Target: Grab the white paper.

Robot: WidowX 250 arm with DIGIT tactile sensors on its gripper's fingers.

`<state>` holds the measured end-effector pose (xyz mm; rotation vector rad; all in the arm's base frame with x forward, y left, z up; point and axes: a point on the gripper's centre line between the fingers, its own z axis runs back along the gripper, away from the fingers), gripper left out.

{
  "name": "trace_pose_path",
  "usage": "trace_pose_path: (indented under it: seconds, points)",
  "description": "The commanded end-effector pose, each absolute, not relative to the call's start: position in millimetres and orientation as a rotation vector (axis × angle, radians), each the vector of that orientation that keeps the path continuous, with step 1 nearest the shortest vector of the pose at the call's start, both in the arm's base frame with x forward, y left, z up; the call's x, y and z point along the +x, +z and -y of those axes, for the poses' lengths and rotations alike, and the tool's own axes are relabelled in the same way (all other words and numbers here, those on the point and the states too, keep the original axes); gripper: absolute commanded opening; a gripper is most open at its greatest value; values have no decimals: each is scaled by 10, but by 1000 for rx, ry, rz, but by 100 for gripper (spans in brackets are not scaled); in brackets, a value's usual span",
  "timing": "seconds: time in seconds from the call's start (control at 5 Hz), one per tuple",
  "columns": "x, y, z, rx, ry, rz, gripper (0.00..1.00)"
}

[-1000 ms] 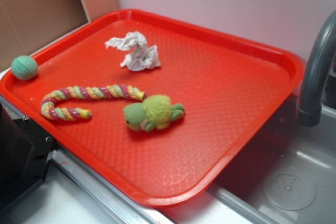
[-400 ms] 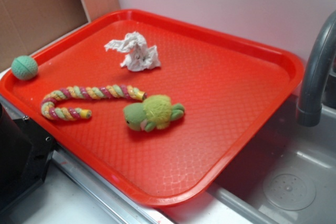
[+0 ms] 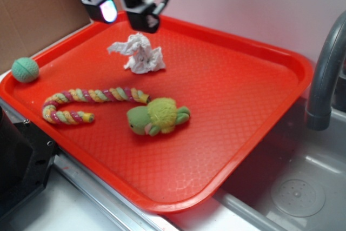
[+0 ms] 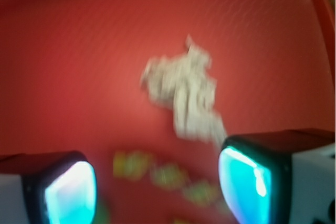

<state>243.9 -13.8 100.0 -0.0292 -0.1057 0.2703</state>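
The white paper (image 3: 138,52) is a crumpled wad with pointed twists, lying on the red tray (image 3: 243,90) toward its back left. In the blurred wrist view the paper (image 4: 184,93) lies ahead of the fingers, on the tray (image 4: 79,51). My gripper (image 3: 123,13) hangs above the tray's back left, just above and behind the paper, apart from it. It is open and empty, with its glowing pads (image 4: 244,179) spread wide.
A green-yellow plush toy (image 3: 158,116) and a striped twisted rope toy (image 3: 89,101) lie in front of the paper. A green ball (image 3: 25,70) sits at the tray's left rim. A grey faucet (image 3: 327,74) and sink are at the right. A cardboard wall stands behind.
My gripper has come into the exterior view from the top left and now hangs over the paper. Nothing on the tray has moved.
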Motion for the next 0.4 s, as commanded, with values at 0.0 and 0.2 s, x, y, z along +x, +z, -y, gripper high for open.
trace_pose_path:
  seconds: [0.0,0.2]
  points:
    - [2593,649,-155,72,615,106,100]
    - [2632,404,-296,127,575,66,100]
